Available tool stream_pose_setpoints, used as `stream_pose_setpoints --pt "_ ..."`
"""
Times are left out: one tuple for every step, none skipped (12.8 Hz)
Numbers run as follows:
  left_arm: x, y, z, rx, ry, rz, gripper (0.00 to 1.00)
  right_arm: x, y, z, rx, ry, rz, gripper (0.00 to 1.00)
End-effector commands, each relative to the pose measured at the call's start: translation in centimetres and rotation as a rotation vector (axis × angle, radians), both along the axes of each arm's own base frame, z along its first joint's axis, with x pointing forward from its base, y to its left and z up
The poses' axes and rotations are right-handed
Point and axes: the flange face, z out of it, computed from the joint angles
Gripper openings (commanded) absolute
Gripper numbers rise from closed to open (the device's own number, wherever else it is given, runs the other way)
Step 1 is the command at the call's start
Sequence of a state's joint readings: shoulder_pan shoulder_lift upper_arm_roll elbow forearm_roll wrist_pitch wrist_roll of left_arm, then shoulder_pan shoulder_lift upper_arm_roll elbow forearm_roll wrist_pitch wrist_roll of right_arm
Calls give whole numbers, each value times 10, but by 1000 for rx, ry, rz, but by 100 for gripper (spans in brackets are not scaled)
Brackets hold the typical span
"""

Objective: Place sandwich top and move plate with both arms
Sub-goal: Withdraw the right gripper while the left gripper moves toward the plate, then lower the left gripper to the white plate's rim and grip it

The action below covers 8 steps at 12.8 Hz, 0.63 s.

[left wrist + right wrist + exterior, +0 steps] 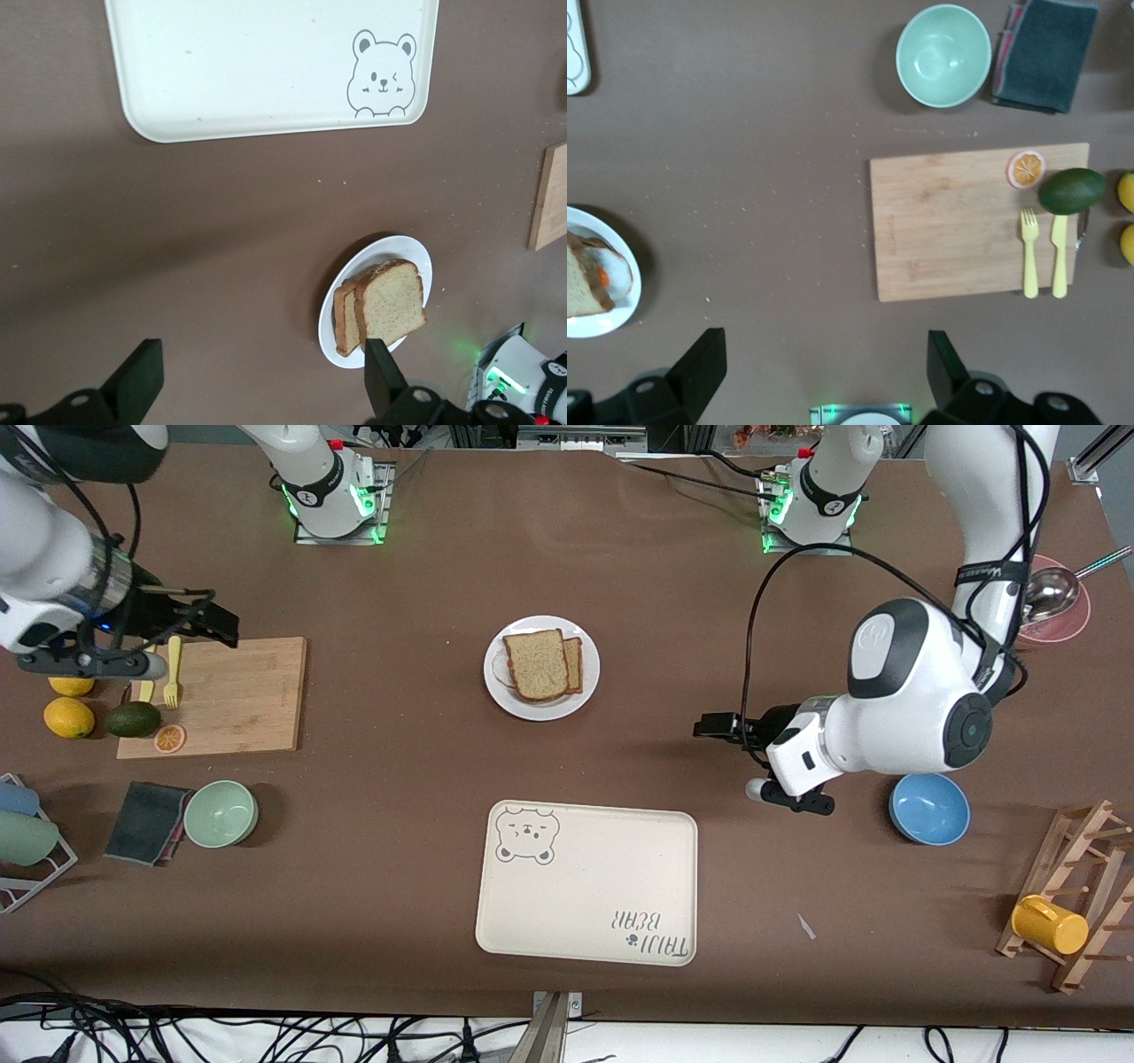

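The white plate (542, 625) sits mid-table. On it the sandwich top (535, 664), a tan speckled slice, lies over a second bread slice (575, 664) that pokes out at one side. The right wrist view shows a fried egg (609, 273) under the bread (580, 290) on the plate (616, 319). My left gripper (706, 726) is open and empty, off the plate toward the left arm's end. In the left wrist view the plate (416, 257) and the top slice (392, 301) lie by one fingertip (381, 376). My right gripper (221, 625) is open and empty over the cutting board (248, 695).
A cream bear tray (585, 886) lies nearer the front camera than the plate. A blue bowl (928, 808) is under the left arm. A green bowl (221, 812), dark cloth (144, 821), avocado (134, 719), lemons (68, 716) surround the board; yellow cutlery lies on it.
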<state>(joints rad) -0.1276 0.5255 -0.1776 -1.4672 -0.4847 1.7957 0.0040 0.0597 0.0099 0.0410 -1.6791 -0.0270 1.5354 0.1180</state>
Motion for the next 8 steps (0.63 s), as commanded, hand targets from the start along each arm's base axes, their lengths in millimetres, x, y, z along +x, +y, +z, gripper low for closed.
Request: stream_pose_setpoints --pt "14 -32 -47 -111 -28 -74 100 -11 -22 10 23 -5 67 100" --pt "11 -47 -67 -178 -42 -109 100 -10 -24 12 26 -9 119 100" --pt "7 -56 -83 -215 -45 -145 100 -9 -26 15 26 -17 118 100" --pt "2 -66 -98 -249 -40 -177 100 -8 -27 19 25 -34 108 100" --pt "-9 -84 -105 -264 -32 -214 100 -7 -28 25 20 -48 93 100" --pt "-21 -98 -115 -259 -19 -231 100 -5 -29 25 21 -53 57 100" --pt "-24 -102 -119 -256 -28 -228 100 -3 -35 26 19 -57 17 100" --pt "-28 -107 -123 -274 -24 -236 100 -3 -35 27 17 -65 -1 100"
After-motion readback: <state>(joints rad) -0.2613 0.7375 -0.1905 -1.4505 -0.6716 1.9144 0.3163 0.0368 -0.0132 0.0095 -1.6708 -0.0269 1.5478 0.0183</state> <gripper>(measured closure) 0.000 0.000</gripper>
